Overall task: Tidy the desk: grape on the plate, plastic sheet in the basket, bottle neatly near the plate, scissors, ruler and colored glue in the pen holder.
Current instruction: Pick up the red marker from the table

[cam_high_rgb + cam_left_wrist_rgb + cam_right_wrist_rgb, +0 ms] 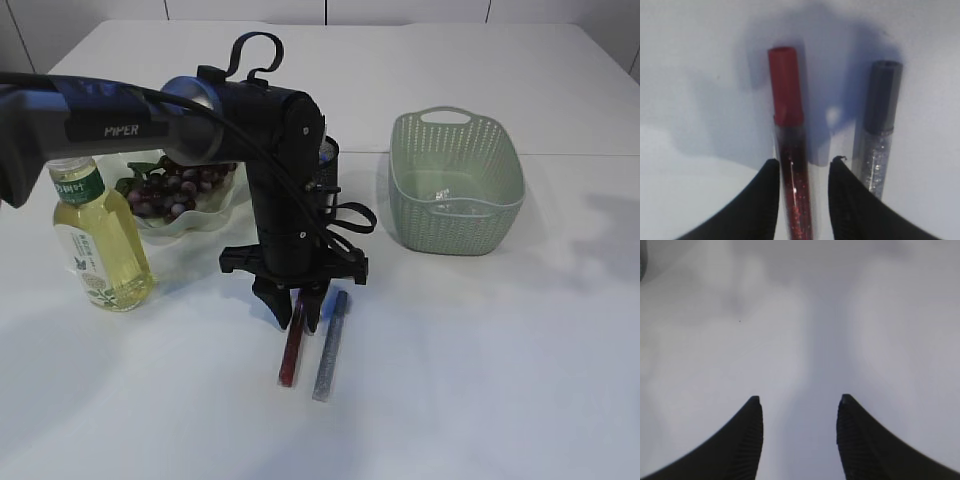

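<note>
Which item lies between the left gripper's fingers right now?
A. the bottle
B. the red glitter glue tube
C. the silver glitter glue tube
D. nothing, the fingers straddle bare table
B: the left wrist view shows the red glitter glue tube lying between the left gripper fingers, with the silver glitter glue tube outside them.

glue tubes (330, 345): 2 | bottle (97, 238): 1 | basket (456, 180): 1 | plate (190, 222): 1 | grape bunch (172, 187): 1
</note>
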Robot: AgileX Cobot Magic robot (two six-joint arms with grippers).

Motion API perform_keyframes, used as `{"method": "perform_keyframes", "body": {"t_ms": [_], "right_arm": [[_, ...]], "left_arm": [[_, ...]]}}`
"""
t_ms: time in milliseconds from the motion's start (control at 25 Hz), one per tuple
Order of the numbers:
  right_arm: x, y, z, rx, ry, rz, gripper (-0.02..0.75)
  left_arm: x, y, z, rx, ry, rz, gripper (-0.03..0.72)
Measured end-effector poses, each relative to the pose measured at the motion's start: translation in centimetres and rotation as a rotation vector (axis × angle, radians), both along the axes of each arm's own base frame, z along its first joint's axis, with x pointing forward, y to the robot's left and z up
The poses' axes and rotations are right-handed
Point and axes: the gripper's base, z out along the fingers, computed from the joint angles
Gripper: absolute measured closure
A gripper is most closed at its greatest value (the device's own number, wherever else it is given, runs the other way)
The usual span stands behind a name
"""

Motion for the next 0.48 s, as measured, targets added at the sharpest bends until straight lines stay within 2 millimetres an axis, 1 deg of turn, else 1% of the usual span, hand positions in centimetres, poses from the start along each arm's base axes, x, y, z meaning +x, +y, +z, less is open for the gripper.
{"method": "perform_keyframes", "body": {"t_ms": [480], "right_arm": [[0.00, 0.00, 0.00, 0.000, 0.000, 0.000, 0.354]], "left_arm": [[-0.02, 0.01, 0.00, 0.001, 0.002, 0.000, 0.449]]}}
